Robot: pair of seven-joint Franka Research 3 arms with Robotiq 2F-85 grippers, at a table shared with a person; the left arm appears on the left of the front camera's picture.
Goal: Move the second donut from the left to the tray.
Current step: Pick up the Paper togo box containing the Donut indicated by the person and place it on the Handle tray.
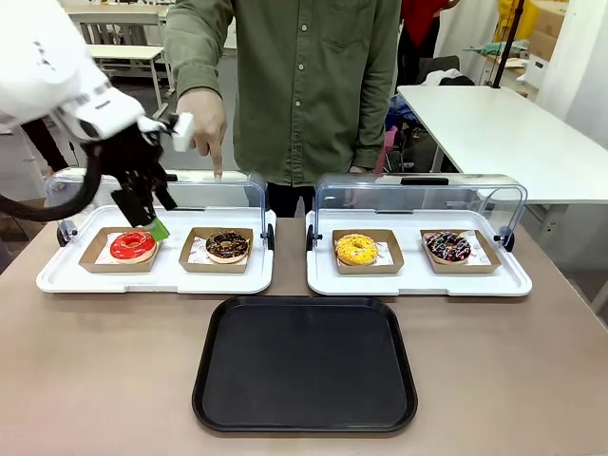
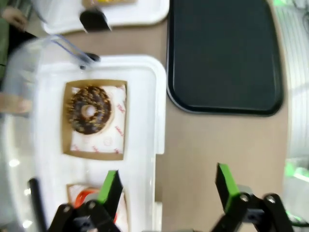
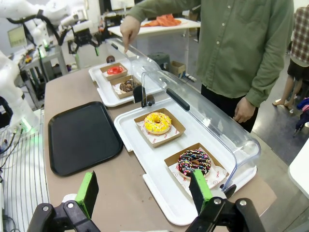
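The chocolate donut with golden sprinkles sits in its brown holder, second from the left, on the left white display tray. My left gripper hangs open just above and left of it, over the right edge of the red donut. In the left wrist view the chocolate donut lies ahead of the open left gripper, off to one side. The black tray lies flat at the table's near middle. My right gripper stands open above the table's right end, holding nothing.
A person at the far side points a finger down toward the left display tray, behind its raised clear lid. The right display tray holds a yellow donut and a dark donut with pink sprinkles.
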